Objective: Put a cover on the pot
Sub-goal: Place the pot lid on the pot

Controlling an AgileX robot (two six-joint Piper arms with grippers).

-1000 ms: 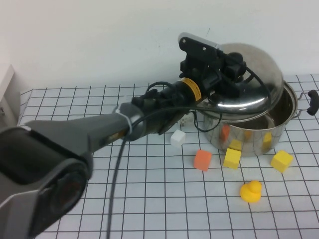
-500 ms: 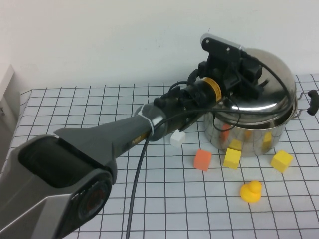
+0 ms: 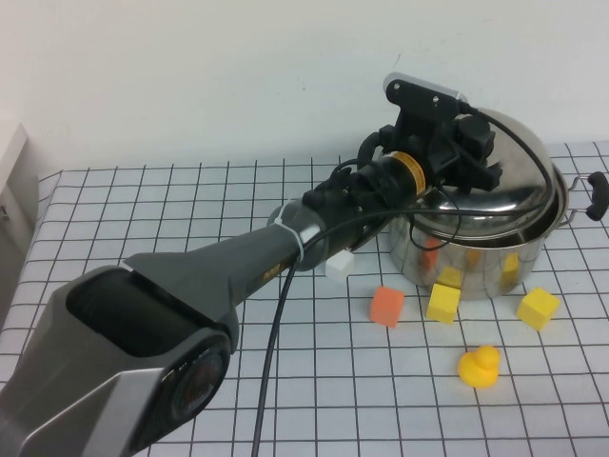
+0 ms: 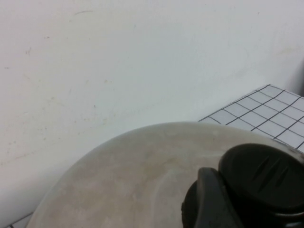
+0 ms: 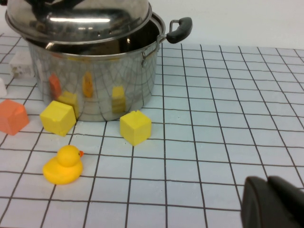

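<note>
The shiny steel pot [image 3: 476,255] with black side handles stands at the table's far right; it also shows in the right wrist view [image 5: 95,80]. The domed steel lid [image 3: 519,181] lies tilted on the pot's rim, with a gap on the right side. My left gripper [image 3: 476,157] is shut on the lid's black knob [image 4: 266,178], above the pot. The lid fills the lower part of the left wrist view [image 4: 142,175]. My right gripper [image 5: 275,204] is shut and empty, low over the table, to the right of the pot; it is out of the high view.
Near the pot lie an orange block [image 3: 386,306], two yellow blocks [image 3: 442,303] [image 3: 538,307], a white block [image 3: 340,264] and a yellow duck [image 3: 479,366]. The wall stands close behind the pot. The checked cloth covers the table.
My left gripper carried the lid to the right over the pot, then lowered it a little onto the rim. The blocks and duck have not moved.
</note>
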